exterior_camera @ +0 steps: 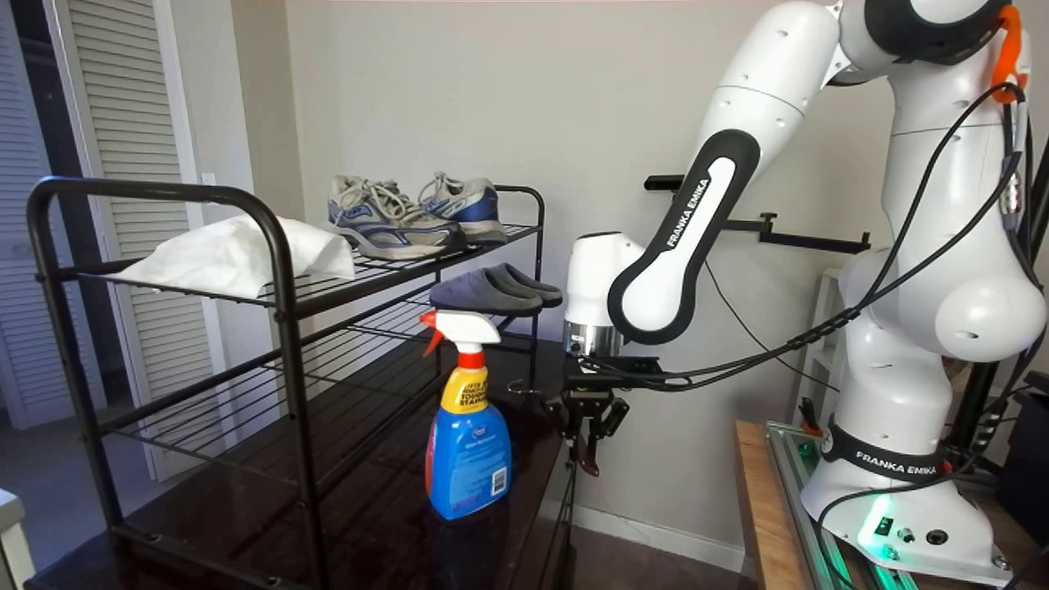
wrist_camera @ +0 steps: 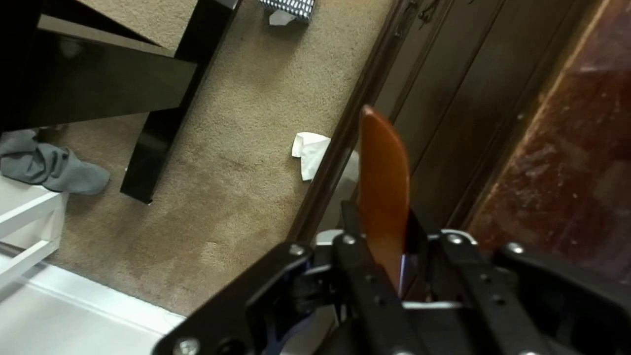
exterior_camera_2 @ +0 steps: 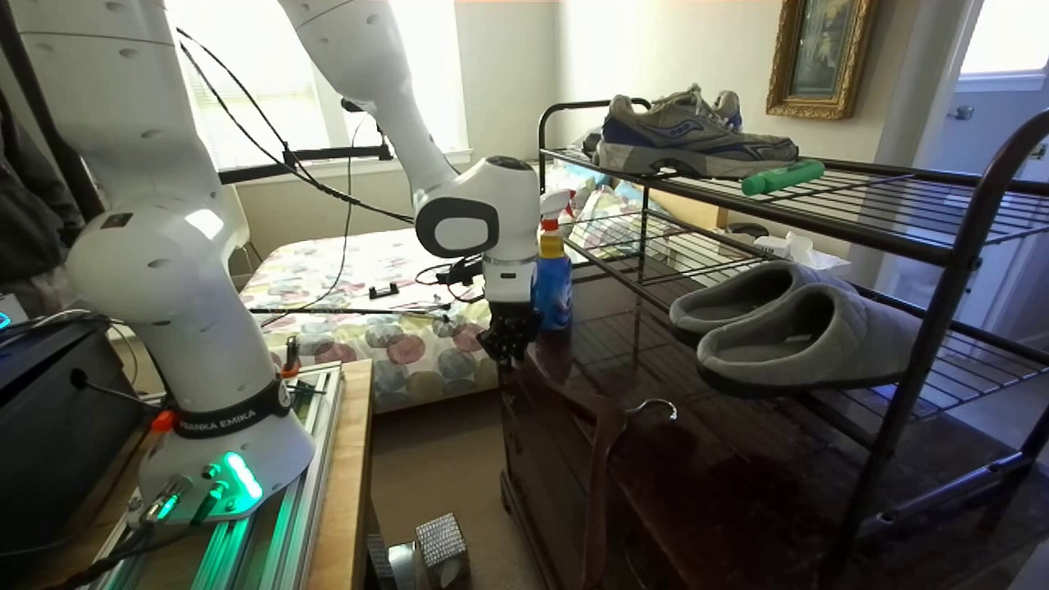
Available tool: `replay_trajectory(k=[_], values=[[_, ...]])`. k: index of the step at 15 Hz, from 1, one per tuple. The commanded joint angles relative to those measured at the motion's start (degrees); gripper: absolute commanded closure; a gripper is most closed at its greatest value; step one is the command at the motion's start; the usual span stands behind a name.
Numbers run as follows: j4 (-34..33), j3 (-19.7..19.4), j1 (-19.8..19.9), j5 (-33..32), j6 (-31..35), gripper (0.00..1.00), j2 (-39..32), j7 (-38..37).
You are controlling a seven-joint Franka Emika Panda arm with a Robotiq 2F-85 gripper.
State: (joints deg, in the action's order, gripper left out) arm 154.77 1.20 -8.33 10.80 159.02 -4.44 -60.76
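My gripper [exterior_camera: 586, 430] is shut on one arm of a brown wooden hanger [exterior_camera_2: 605, 459]. It points down at the edge of the dark dresser [exterior_camera_2: 697, 508]. In an exterior view the hanger's metal hook [exterior_camera_2: 660, 406] reaches over the dresser top, and its far arm hangs down before the drawers. In the wrist view the hanger's rounded end [wrist_camera: 384, 172] sticks out between the fingers [wrist_camera: 382, 227]; the rest of it is hidden there. A blue spray bottle [exterior_camera: 470, 459] with a red and white nozzle stands upright on the dresser, beside the gripper; it also shows in an exterior view [exterior_camera_2: 554, 287].
A dark metal rack [exterior_camera: 287, 385] stands on the dresser. It bears sneakers [exterior_camera: 401, 217], grey slippers [exterior_camera_2: 811, 336], a white cloth-like item [exterior_camera: 238, 254] and a green tube [exterior_camera_2: 783, 177]. A bed [exterior_camera_2: 369, 344] is behind. A patterned box [exterior_camera_2: 442, 541] is on the floor.
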Motion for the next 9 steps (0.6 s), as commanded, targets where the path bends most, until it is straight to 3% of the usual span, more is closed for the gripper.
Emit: replay_trajectory(k=[1, 2, 3, 4, 9], values=[[6.3, -0.9, 0.8, -6.0, 4.8, 0.93, 7.8, -7.8], [8.1, -0.7, 1.3, -7.3, 5.7, 0.93, 9.9, -9.3], [3.1, -0.5, 2.3, -9.4, 3.8, 0.93, 7.3, -10.6], [3.8, 0.1, 3.1, -10.4, 3.9, 0.93, 8.7, -11.4], [2.8, 1.9, 4.1, -5.9, 2.4, 0.93, 12.6, -7.4]])
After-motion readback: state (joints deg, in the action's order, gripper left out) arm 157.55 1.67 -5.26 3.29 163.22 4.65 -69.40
